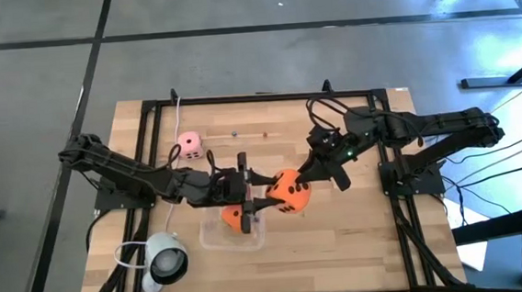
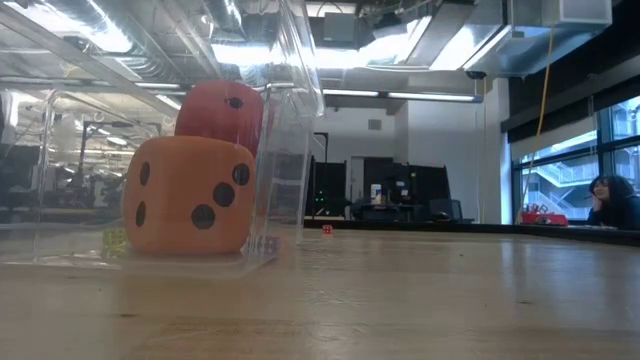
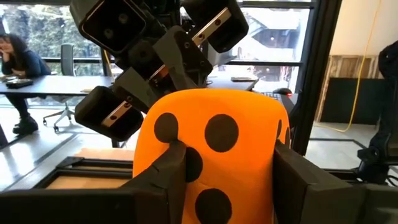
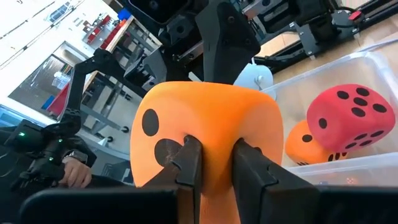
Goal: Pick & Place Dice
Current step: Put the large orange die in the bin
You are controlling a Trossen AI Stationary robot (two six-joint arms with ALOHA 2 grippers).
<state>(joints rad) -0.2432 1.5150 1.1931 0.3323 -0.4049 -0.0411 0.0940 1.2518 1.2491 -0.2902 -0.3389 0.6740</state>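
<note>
I've got an orange die [image 1: 289, 191] mid-handover at the centre of the high view, just above and right of the clear tray [image 1: 214, 240]. The right gripper [image 4: 211, 163] pinches a fold of it narrowly, while the left gripper [image 3: 227, 171] has its fingers on just an edge of it. I'd want the left squeeze firm before the right lets go — otherwise the soft cube may twist. The low and right wrist views show another orange die [image 2: 190, 194] and a red die [image 2: 222, 113] stacked in the tray; only overhead shows the pink die [image 1: 190, 145], upper left.

Overhead looks straight down; wrists (close) share orange die [image 3: 214, 155].
</note>
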